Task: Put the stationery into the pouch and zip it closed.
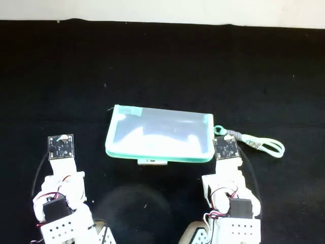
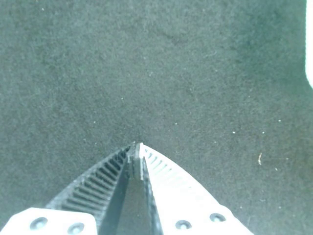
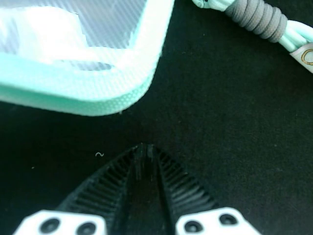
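— Right gripper [image 3: 145, 147]: fingers pressed together, with the pouch [image 3: 88, 95] corner just ahead and its strap [image 3: 259, 19] beside.
— And the left gripper [image 2: 137, 145]?
— Closed up too (over bare cloth [image 2: 156, 63]), well off. The pouch lies lengthwise across the table, so the right one's nearer.

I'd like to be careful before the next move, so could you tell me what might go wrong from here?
The strap lies close beside the right gripper, so it might snag when that arm moves. The pouch lies loose on the cloth, with the right gripper and the left gripper both shut and off it. A one-armed pull on the zip could drag it along.
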You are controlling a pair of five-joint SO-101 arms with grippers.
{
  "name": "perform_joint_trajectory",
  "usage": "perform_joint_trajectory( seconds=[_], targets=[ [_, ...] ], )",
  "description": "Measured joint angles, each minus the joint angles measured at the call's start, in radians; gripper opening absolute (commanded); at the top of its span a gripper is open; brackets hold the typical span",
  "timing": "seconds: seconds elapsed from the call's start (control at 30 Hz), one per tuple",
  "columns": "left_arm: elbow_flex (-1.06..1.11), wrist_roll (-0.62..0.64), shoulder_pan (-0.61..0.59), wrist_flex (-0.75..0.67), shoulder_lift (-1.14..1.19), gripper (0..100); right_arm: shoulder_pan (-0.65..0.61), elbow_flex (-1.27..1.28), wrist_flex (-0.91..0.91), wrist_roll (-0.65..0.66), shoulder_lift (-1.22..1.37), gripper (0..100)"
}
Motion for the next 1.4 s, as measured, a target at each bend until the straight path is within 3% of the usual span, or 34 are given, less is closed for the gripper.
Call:
perform_joint_trajectory(
  seconds=[0.57,0.8,1.27,1.4],
  targets=[
    [0.000,0.000,0.000,0.000,0.000,1,0.000,0.000,0.000,0.000,0.000,1.9],
    [0.000,0.000,0.089,0.000,0.000,1,0.000,0.000,0.000,0.000,0.000,1.9],
    [0.000,0.000,0.133,-0.002,0.000,1,0.000,0.000,0.000,0.000,0.000,1.9],
    [0.000,0.000,0.150,-0.060,0.000,1,-0.046,0.000,0.000,0.005,0.000,1.9]
  ],
)
